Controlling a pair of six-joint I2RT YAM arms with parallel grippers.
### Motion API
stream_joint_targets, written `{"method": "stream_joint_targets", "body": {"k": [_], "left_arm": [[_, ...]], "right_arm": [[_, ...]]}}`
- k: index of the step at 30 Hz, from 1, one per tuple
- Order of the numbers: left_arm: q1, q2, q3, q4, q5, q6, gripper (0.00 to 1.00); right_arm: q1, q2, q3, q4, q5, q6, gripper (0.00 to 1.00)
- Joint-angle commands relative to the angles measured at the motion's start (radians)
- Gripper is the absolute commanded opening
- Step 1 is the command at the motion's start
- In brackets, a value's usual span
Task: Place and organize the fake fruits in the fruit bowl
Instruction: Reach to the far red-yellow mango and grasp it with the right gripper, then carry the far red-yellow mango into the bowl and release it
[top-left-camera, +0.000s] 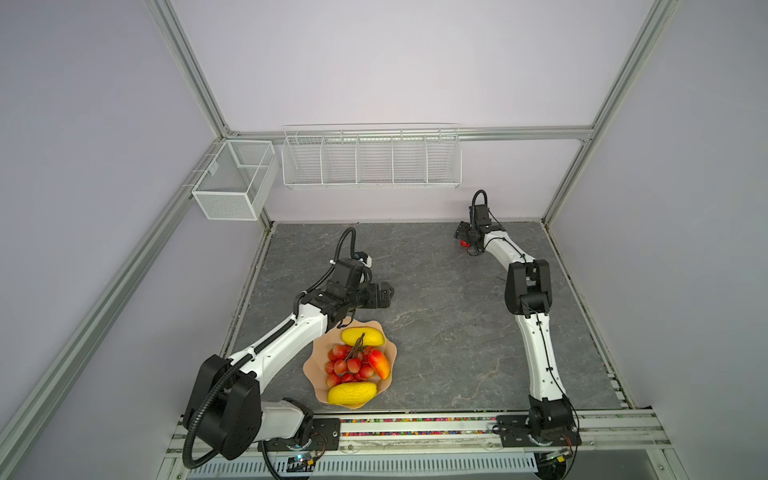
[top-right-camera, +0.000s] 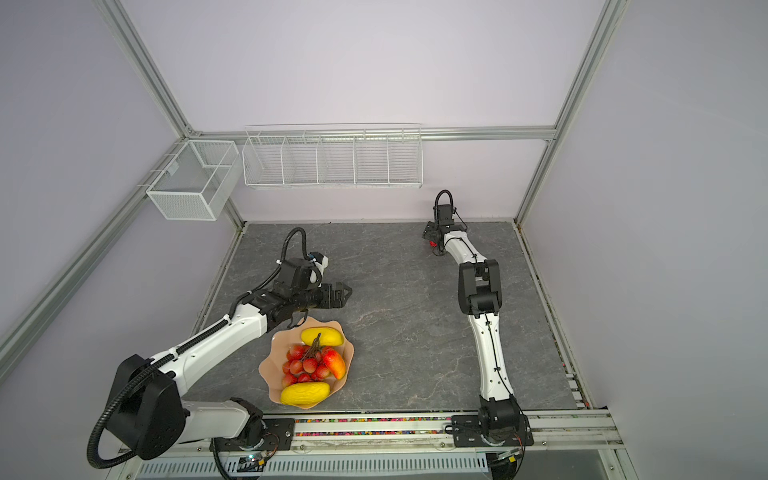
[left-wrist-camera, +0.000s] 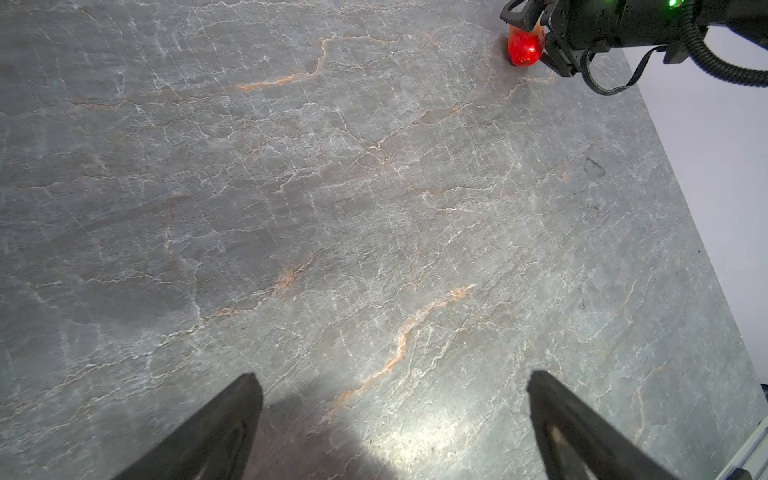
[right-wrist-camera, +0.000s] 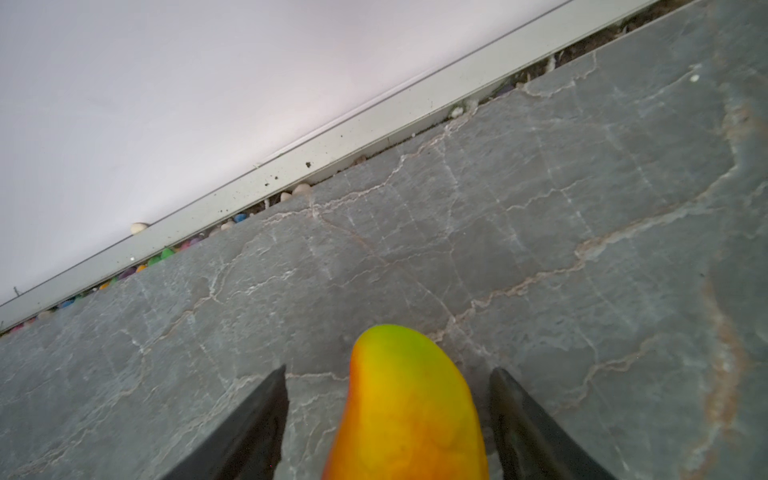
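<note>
The fruit bowl (top-left-camera: 309, 368) (top-right-camera: 266, 368), peach with a wavy rim, sits at the front of the table. In it lie two yellow fruits (top-left-camera: 362, 336) (top-left-camera: 352, 393), a bunch of red berries (top-left-camera: 347, 365) and one red-orange mango (top-left-camera: 380, 363). A second red-orange mango (right-wrist-camera: 411, 407) (top-left-camera: 464, 244) (left-wrist-camera: 524, 49) lies on the table at the back right. My right gripper (right-wrist-camera: 389, 369) (top-left-camera: 462, 237) straddles it, open, with a gap on each side. Beyond the bowl my left gripper (left-wrist-camera: 392, 375) (top-left-camera: 386, 295) hovers open, holding nothing.
Two white wire baskets (top-left-camera: 371, 160) (top-left-camera: 235, 178) hang on the walls, one at the back and one on the left. The back wall and its metal rail (right-wrist-camera: 332, 137) run close to the right gripper, with coloured beads (right-wrist-camera: 158, 259) in the gap. My left forearm (top-left-camera: 291, 336) overhangs the bowl's left rim.
</note>
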Motion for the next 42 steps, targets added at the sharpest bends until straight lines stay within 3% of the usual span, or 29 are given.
{"method": "stream_joint_targets", "body": {"k": [1, 5, 10, 17, 26, 31, 37, 42], "left_arm": [[0.005, -0.035, 0.006, 0.000, -0.009, -0.007, 0.99], [0.005, -0.062, 0.005, -0.015, -0.013, -0.008, 0.99], [0.005, -0.105, -0.002, -0.039, -0.030, -0.011, 0.99], [0.006, -0.213, 0.016, -0.228, -0.088, -0.047, 0.99], [0.008, -0.527, -0.043, -0.646, -0.221, -0.274, 0.99], [0.007, -0.721, -0.019, -0.817, -0.291, -0.386, 1.00], [0.008, -0.822, 0.154, -0.961, -0.248, -0.405, 0.99], [0.008, -0.881, 0.270, -1.148, -0.336, -0.401, 0.99]], "right_arm": [[-0.007, -0.005, -0.033, -0.086, -0.047, -0.002, 0.68], [-0.010, -0.069, -0.152, -0.022, -0.049, -0.019, 0.51], [-0.010, -0.158, -0.295, 0.059, -0.091, -0.072, 0.46], [0.033, -0.452, -0.691, 0.253, -0.200, -0.159, 0.43], [0.339, -0.795, -0.955, 0.252, -0.264, -0.192, 0.42], [0.549, -0.919, -0.946, 0.251, -0.269, -0.162, 0.43], [0.768, -0.873, -0.834, 0.256, -0.356, -0.099, 0.43], [0.926, -0.755, -0.772, 0.310, -0.378, -0.061, 0.44]]}}
